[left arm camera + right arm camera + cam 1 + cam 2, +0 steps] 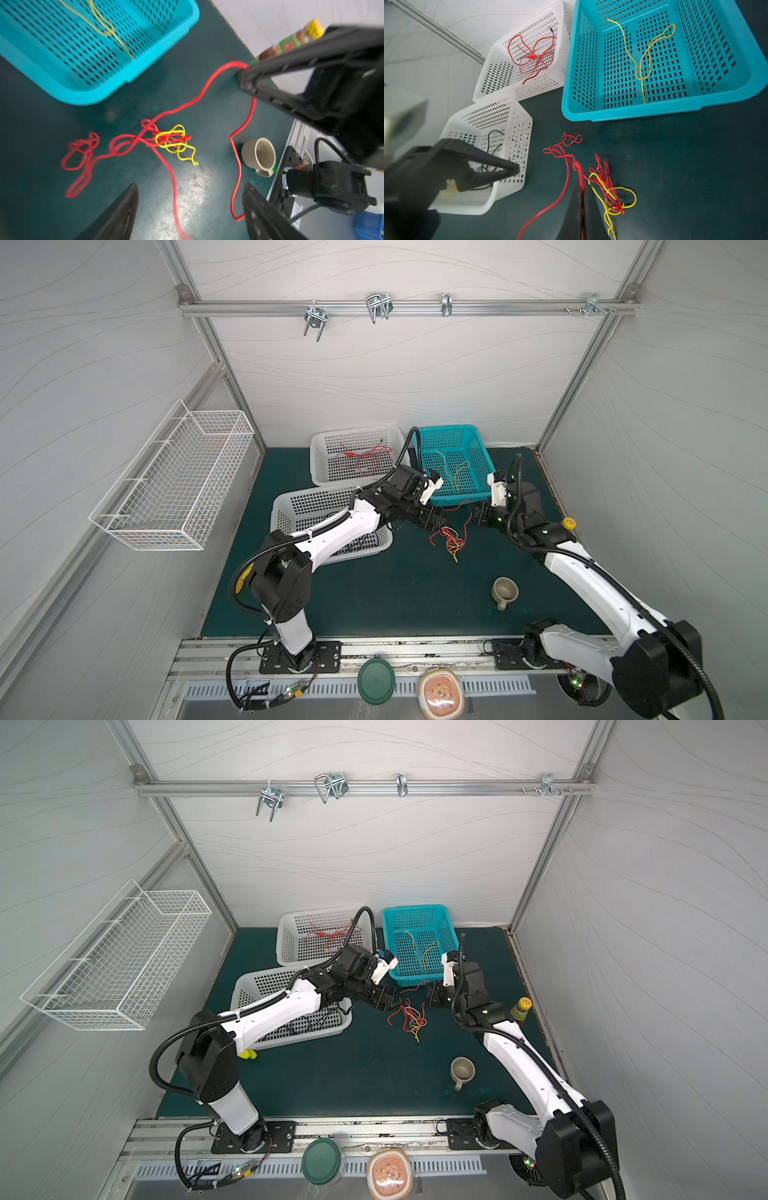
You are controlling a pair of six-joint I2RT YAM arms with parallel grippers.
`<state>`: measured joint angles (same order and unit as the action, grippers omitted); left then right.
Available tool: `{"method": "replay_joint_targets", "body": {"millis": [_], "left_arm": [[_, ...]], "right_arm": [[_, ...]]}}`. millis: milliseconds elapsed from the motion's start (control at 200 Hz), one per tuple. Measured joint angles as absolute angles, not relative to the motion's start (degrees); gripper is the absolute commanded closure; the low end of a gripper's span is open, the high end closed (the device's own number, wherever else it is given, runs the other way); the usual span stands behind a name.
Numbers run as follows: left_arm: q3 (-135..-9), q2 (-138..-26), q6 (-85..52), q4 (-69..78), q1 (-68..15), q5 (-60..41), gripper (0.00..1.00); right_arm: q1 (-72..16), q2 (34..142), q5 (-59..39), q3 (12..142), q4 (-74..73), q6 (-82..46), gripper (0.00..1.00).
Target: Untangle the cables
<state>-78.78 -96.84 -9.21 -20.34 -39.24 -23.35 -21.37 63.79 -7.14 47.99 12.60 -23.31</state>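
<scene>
Currently, in both top views, I see the cables [451, 537] as a loose red-and-yellow knot near the middle of the green mat [374, 597]. I log the left gripper [439, 524] at the knot's 10 o'clock, right at its edge. The right gripper [474, 512] is at 1 o'clock, near the knot. A red cable [457, 504] runs from the knot toward the right gripper. At the knot's 12 o'clock is the teal basket [446, 430], with yellow wires [457, 472] inside. The mug [504, 592] is at 5 o'clock, well apart. The far white basket [357, 433] at 11 o'clock holds red wires [365, 458]. The near white basket [316, 492] at 9 o'clock lies partly under the left arm.

Left wrist view: the fingers [124, 207] of the left gripper stand spread wide, with nothing pinched. Red strands trail over the mat through the gap; I cannot tell whether one touches a finger. Beyond the knot, the right gripper [244, 75] is pressed together on the red cable [197, 97], which leaves its tip on both sides. A yellow cable [178, 145] is wound into the knot.

Right wrist view: the right gripper [580, 189] is closed, with the red cable [578, 168] nipped between its fingers. The rest of the cables [608, 187] lie just beside it on the mat. Black wires [490, 145] lie in the near white basket.
</scene>
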Motion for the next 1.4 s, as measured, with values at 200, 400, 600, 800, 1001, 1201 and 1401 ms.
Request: {"method": "replay_joint_targets", "body": {"millis": [200,400,600,800,1001,1201,1401], "left_arm": [[-80.1,-96.0,-7.3,-21.1,-37.8,-21.2,0.25],[-84.6,-98.8,-1.1,-24.1,-38.7,-20.1,0.25],[-84.7,-99.2,3.6,-24.0,-40.3,-18.8,0.28],[-84.7,-102.2,5.7,-21.2,-42.3,-14.9,0.36],[-85.5,-105.8,5.7,-19.1,-43.4,-11.0,0.6],[-85.5,-105.9,4.9,-17.0,-43.7,-10.2,0.98],[-85.5,-105.8,4.3,-16.4,-43.9,-10.2,1.0]], "right_arm": [[-21.4,64.2,-10.5,48.6,12.6,-19.3,1.0],[-21.4,64.3,-15.4,49.9,13.0,-16.6,1.0],[-21.8,64.7,-17.8,50.7,12.9,-16.5,1.0],[-22.3,65.7,-19.9,50.7,12.9,-16.7,1.0],[-23.1,66.0,-21.3,50.7,12.9,-17.6,1.0],[-23.9,66.5,-21.7,50.9,12.4,-18.5,1.0],[-24.0,67.5,-21.6,52.1,12.0,-19.4,0.99]]}}
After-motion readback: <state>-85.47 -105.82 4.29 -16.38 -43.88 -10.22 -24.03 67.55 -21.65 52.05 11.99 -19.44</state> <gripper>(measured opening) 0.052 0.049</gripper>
